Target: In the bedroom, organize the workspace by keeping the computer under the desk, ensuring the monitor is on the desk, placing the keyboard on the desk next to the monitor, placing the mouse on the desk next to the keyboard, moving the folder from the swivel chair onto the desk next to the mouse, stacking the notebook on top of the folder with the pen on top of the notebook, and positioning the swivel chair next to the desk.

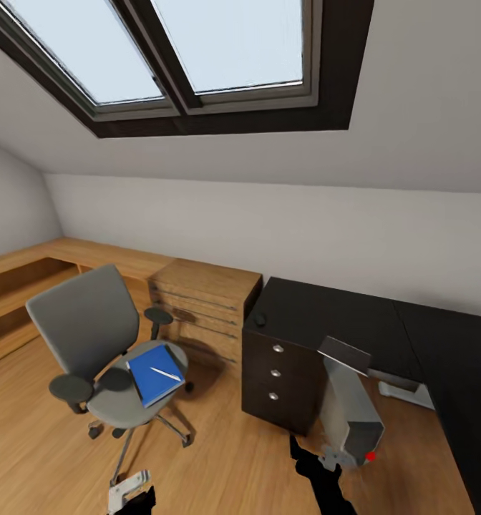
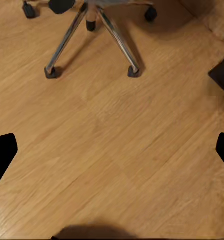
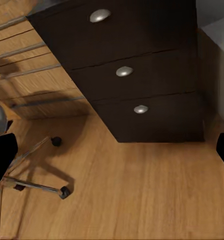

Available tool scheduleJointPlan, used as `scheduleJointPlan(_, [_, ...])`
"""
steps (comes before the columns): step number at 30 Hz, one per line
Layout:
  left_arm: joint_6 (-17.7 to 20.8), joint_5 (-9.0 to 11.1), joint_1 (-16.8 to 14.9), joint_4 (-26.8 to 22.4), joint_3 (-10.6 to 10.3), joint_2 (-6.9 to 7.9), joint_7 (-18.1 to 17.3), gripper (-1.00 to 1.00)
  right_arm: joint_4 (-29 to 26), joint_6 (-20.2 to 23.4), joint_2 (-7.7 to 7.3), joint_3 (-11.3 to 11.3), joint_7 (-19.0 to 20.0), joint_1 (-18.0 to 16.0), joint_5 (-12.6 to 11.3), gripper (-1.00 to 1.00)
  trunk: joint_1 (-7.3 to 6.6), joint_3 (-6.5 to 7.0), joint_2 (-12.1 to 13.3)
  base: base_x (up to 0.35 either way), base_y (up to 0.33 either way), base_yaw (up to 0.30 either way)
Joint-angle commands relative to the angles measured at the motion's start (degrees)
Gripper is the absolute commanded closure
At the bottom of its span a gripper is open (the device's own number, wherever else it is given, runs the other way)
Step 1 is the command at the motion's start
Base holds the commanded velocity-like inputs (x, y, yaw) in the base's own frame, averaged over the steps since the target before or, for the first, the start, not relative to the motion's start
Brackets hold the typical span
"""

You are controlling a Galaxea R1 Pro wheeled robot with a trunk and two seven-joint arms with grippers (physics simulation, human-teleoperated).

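Observation:
The grey swivel chair [image 1: 97, 336] stands on the wood floor left of the dark desk [image 1: 341, 315]. A flat blue item [image 1: 153, 375], folder or notebook, lies on its seat with a thin white pen [image 1: 166, 373] on top. A small dark mouse [image 1: 260, 319] sits at the desk's near left corner. The grey computer tower [image 1: 351, 411] stands under the desk. My left gripper [image 2: 112, 155] hangs open over bare floor near the chair's legs [image 2: 92, 45]. My right gripper [image 3: 112, 150] is open, facing the desk's drawer unit [image 3: 124, 70].
A light wooden chest of drawers [image 1: 205, 304] stands between the chair and the desk, with a wooden shelf unit along the left wall. A pale low object [image 1: 405, 392] lies on the floor under the desk. A sloped ceiling with skylights is overhead.

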Motion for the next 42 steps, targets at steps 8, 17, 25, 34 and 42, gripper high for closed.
scheduleJointPlan(8, [21.98, 0.31, -0.05, -22.59, -0.16, -0.08, 1.48, -1.0, -20.18, 31.91, -0.67, 0.15, -22.47, -6.65, 10.61, -1.0, -1.71, 1.33, 3.15, 0.336, 0.0, 0.0])
scheduleJointPlan(17, [31.0, 0.75, -8.41, -27.85, -0.03, -1.84, 6.15, -1.0, -26.47, 64.57, 1.28, 0.24, -29.62, -18.43, 12.82, -1.0, -3.69, 2.94, 6.76, 0.338, 0.0, 0.0])
scheduleJointPlan(25, [32.07, 0.77, -8.69, -29.32, 0.43, -1.01, 6.27, -1.0, -28.02, 64.47, 1.58, 0.04, -29.89, -18.43, 12.52, -1.0, -5.45, 4.38, 9.97, 0.339, 0.0, 0.0])
scheduleJointPlan(34, [32.1, 0.96, -8.69, -29.38, 0.15, -1.21, 6.28, -1.0, -28.64, 64.31, 1.52, 0.05, -29.75, -18.33, 12.73, -1.0, -7.42, 5.88, 13.58, 0.339, 0.0, 0.07])
scheduleJointPlan(42, [32.1, 0.95, -8.69, -29.38, 0.06, -1.29, 6.28, -1.0, -28.54, 64.31, 1.47, 0.11, -29.49, -18.33, 12.84, -1.0, -7.64, 5.61, 13.97, 0.338, 0.0, 0.206])
